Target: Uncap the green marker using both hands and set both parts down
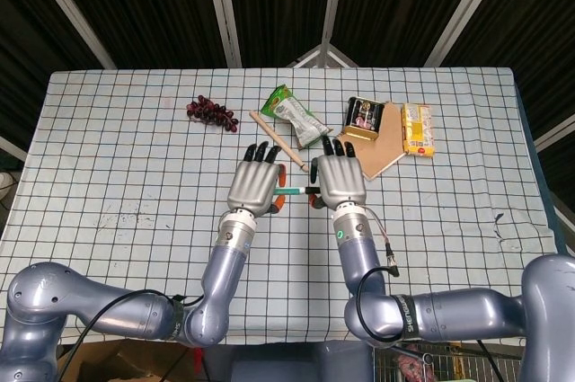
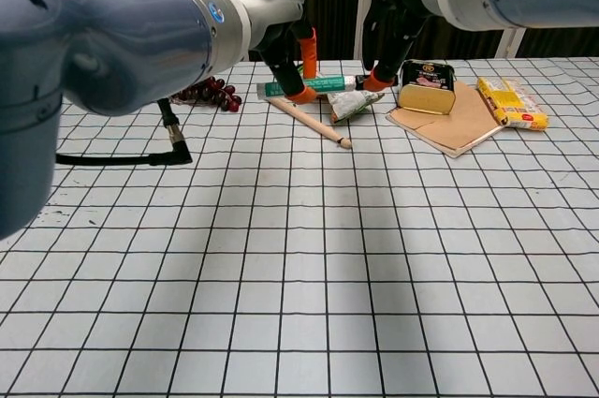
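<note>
The green marker [image 1: 291,191] [image 2: 323,84] has a white-and-green barrel and a black cap, and it lies level above the table between my two hands. My left hand [image 1: 254,186] [image 2: 285,37] pinches the barrel between an orange-tipped thumb and finger. My right hand [image 1: 337,182] [image 2: 393,28] is at the cap end. Its orange thumb tip [image 2: 374,81] sits against the cap and its fingers arch over it. The hand hides most of the cap, so I cannot tell whether it is gripped.
Behind the hands lie a wooden stick [image 1: 278,141] [image 2: 309,119], a green snack packet [image 1: 295,117] [image 2: 351,100], dark grapes [image 1: 211,112] [image 2: 201,91], a tin [image 1: 364,117] [image 2: 428,87] on a brown board [image 2: 454,126], and a yellow packet [image 1: 417,128] [image 2: 510,103].
</note>
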`<state>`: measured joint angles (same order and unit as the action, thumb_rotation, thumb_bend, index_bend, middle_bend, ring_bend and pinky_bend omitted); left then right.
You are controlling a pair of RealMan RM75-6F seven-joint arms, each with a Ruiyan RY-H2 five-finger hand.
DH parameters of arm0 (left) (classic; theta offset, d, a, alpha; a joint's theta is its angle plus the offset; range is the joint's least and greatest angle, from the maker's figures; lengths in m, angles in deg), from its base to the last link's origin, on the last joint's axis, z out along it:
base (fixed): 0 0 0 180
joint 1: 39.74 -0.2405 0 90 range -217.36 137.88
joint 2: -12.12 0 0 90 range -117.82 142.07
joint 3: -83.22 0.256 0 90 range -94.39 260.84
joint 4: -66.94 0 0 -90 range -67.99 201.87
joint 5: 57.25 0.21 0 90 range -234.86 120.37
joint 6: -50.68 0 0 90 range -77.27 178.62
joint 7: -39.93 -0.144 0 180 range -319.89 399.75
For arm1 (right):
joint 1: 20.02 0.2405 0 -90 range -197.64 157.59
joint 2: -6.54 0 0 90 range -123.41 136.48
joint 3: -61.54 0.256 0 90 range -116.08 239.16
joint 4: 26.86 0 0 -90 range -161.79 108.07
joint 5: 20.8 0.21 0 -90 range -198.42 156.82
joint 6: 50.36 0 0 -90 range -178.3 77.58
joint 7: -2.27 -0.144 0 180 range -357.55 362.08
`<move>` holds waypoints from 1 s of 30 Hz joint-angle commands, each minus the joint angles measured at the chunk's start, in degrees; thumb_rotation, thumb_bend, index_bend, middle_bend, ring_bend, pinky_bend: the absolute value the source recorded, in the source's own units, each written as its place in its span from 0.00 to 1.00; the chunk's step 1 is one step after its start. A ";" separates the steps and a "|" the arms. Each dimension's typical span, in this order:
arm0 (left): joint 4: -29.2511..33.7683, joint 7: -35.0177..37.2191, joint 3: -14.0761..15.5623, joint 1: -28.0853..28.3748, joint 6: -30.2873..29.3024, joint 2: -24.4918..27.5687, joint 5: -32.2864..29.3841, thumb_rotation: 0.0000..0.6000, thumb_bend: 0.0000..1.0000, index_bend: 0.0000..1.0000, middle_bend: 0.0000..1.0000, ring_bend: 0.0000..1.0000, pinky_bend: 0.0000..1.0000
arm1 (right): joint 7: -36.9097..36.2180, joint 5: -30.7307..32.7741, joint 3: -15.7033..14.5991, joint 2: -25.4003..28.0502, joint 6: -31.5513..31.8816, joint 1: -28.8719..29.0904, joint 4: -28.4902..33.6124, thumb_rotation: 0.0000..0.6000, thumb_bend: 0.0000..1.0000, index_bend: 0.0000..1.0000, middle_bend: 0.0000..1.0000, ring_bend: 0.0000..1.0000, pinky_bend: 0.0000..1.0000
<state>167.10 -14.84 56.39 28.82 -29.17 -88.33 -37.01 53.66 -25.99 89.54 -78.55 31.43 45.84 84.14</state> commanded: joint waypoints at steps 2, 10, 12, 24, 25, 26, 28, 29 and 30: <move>-0.02 0.14 0.09 0.01 0.05 -0.03 0.07 1.00 0.64 0.67 0.10 0.00 0.00 | 0.02 0.18 -0.04 -0.12 -0.20 0.10 -0.25 1.00 0.32 0.57 0.00 0.04 0.00; -0.05 0.31 0.30 -0.19 0.03 0.19 -0.02 1.00 0.64 0.68 0.10 0.00 0.00 | 0.09 0.81 -0.24 0.03 -0.75 0.10 -0.47 1.00 0.35 0.57 0.00 0.04 0.00; 0.00 0.27 0.30 -0.20 -0.04 0.31 0.00 1.00 0.64 0.68 0.10 0.00 0.00 | 0.04 1.00 -0.27 0.14 -0.96 0.03 -0.43 1.00 0.35 0.57 0.00 0.04 0.00; 0.75 1.05 0.48 -0.78 -0.24 1.03 0.60 1.00 0.64 0.68 0.10 0.00 0.00 | -0.41 0.92 -0.79 0.94 -1.81 -0.38 -0.07 1.00 0.38 0.60 0.00 0.04 0.00; 0.91 1.17 0.56 -0.93 -0.30 1.19 0.74 1.00 0.64 0.68 0.10 0.00 0.00 | -0.67 0.72 -0.87 1.05 -1.84 -0.55 -0.08 1.00 0.39 0.61 0.00 0.04 0.00; 1.05 1.24 0.66 -1.06 -0.34 1.34 0.83 1.00 0.64 0.68 0.10 0.00 0.00 | -0.85 0.59 -0.97 1.16 -1.90 -0.71 -0.06 1.00 0.39 0.62 0.00 0.05 0.00; 1.50 1.29 0.94 -1.41 -0.47 1.75 0.94 1.00 0.64 0.68 0.11 0.00 0.00 | -1.12 0.43 -1.20 1.56 -2.00 -1.07 0.07 1.00 0.40 0.63 0.00 0.05 0.00; 1.71 1.34 1.06 -1.56 -0.48 1.94 0.99 1.00 0.64 0.68 0.11 0.00 0.00 | -1.22 0.32 -1.30 1.73 -2.05 -1.22 0.15 1.00 0.40 0.63 0.00 0.05 0.00; 2.03 1.37 1.26 -1.82 -0.56 2.26 1.02 1.00 0.64 0.68 0.11 0.00 0.00 | -1.33 0.27 -1.44 2.02 -2.04 -1.45 0.24 1.00 0.40 0.64 0.00 0.05 0.00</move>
<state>168.93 -13.51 57.50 27.17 -29.67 -86.27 -36.04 52.43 -25.66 88.22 -76.71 29.41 44.55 84.30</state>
